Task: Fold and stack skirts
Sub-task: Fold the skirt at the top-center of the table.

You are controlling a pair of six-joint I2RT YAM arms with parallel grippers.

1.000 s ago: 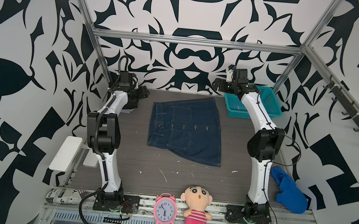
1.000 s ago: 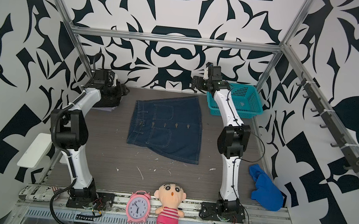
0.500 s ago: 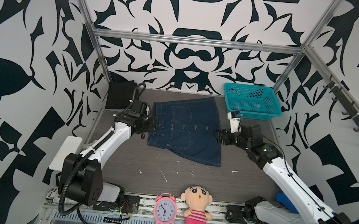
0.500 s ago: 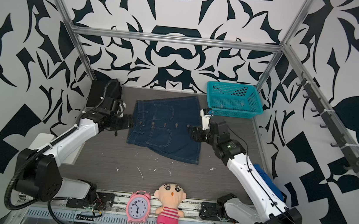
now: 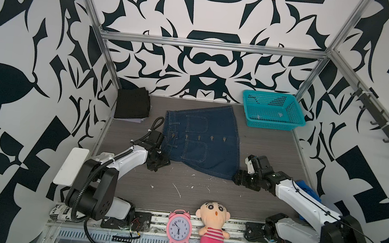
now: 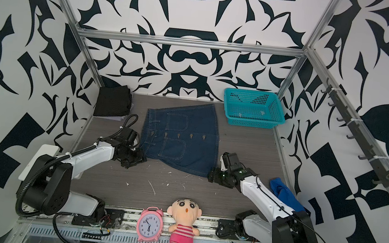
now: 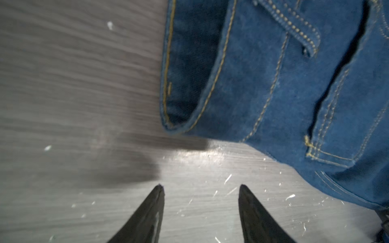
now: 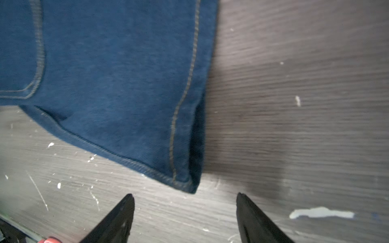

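Spread apart, the left pincer [image 7: 201,187] has only bare surface [image 7: 84,105] between its two black fingertips. It stops just short of the waistband corner of the denim skirt [image 7: 284,94] and holds nothing. The right pincer [image 8: 184,195] is likewise spread and empty, its tips just beside the skirt's hem corner and clear of the cloth. Whether either pincer's tips rest on the surface I cannot tell.

Both wrist views are smeared, and each cuts the skirt off at the frame edge. In both top views the denim skirt lies flat mid-surface between the two pincers. A folded black skirt [image 5: 132,107] sits in the far corner on the robot's left. A pale edge peeks from under it, too little to identify. The royal-blue cloth [image 6: 284,193] is partly hidden behind the right arm [image 6: 261,198].
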